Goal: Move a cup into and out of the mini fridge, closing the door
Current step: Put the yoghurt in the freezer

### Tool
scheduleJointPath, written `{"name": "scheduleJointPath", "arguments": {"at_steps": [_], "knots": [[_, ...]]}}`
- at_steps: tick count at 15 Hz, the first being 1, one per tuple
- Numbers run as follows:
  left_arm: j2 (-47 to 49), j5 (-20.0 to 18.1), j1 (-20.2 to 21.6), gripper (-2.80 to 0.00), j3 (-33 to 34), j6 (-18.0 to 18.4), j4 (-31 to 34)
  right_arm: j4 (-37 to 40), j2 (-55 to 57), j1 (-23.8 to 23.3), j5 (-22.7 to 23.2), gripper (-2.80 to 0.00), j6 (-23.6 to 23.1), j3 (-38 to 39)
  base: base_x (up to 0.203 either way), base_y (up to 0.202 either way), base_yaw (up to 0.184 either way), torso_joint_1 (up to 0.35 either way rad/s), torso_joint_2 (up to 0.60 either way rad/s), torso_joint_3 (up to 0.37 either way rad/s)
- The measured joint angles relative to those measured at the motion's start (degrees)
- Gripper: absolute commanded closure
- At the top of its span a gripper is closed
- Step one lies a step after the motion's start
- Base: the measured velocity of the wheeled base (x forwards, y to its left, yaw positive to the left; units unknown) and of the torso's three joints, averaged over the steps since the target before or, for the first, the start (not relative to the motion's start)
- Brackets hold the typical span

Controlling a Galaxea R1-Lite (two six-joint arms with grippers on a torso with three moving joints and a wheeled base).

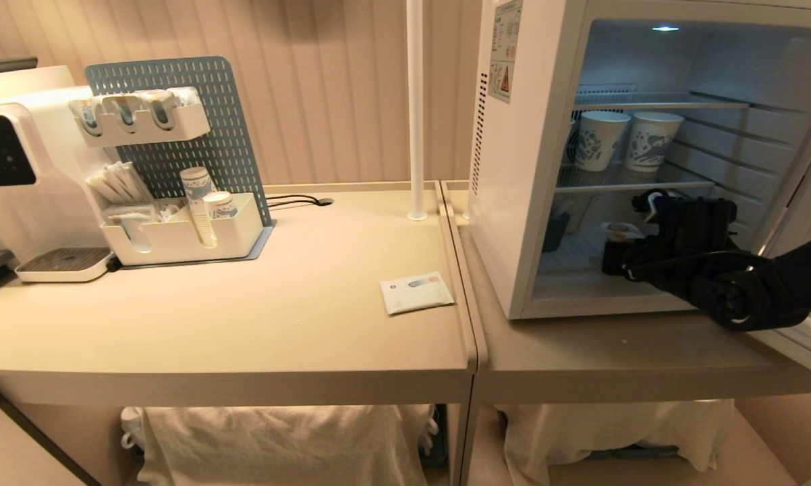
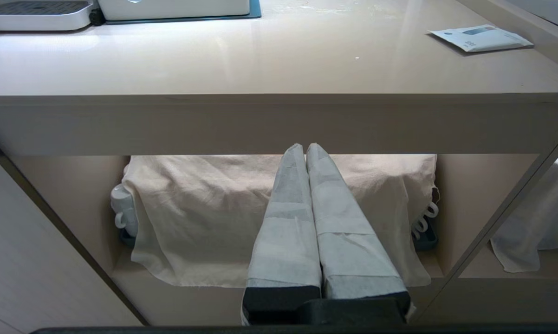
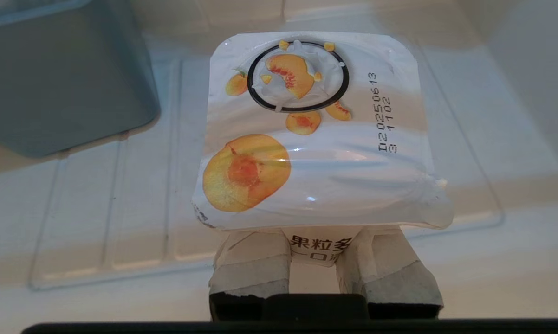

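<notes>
We found the right end effector (image 3: 312,260) pinching the cup (image 3: 318,134) just below its wide flat lid, one padded finger on each side of the narrow body. We judged this grip sensible: the lid overhangs the fingers and would catch on them if the cup slid down.

The cup sat inside the mini fridge (image 1: 513,169), low in the bottom compartment over the pale ribbed floor; whether it rested on that floor or hung just above it we could not tell. In the head view its lid (image 1: 621,231) showed just beyond the dark wrist. A grey-blue bin (image 3: 61,79) stood near the cup, apart from it.

On the wire shelf above stood two paper cups (image 1: 627,140) with blue print, clear of the arm.

The door stood swung open at the right edge of the head view, only its edge (image 1: 800,169) showing, so closing it remained to be done.

The fridge stood on the right-hand table (image 1: 621,351). A flat paper packet (image 1: 415,292) lay on the neighbouring table.

The left end effector (image 2: 306,153) was parked low in front of that table, its fingers pressed together on nothing, pointing at a draped cloth (image 2: 204,208) underneath.
</notes>
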Motion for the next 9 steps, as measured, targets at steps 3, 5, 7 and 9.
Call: {"name": "scheduleJointPath", "arguments": {"at_steps": [3, 5, 7, 9], "knots": [[0.0, 0.0, 0.0, 0.00, 0.0, 0.0, 0.0, -0.4, 0.2, 0.2, -0.1, 0.00, 0.3, 0.0, 0.000, 0.000, 0.000, 0.000, 0.00, 0.000], [0.0, 0.0, 0.0, 0.00, 0.0, 0.0, 0.0, -1.2, 0.5, 0.4, -0.1, -2.80, 0.3, 0.0, 0.000, 0.000, 0.000, 0.000, 0.00, 0.000], [0.0, 0.0, 0.0, 0.00, 0.0, 0.0, 0.0, -1.5, 0.8, 0.5, -0.2, -2.80, 0.1, 0.0, 0.000, 0.000, 0.000, 0.000, 0.00, 0.000], [0.0, 0.0, 0.0, 0.00, 0.0, 0.0, 0.0, -1.8, 1.1, 0.6, -0.1, -2.80, 0.1, 0.0, 0.000, 0.000, 0.000, 0.000, 0.00, 0.000]]}}
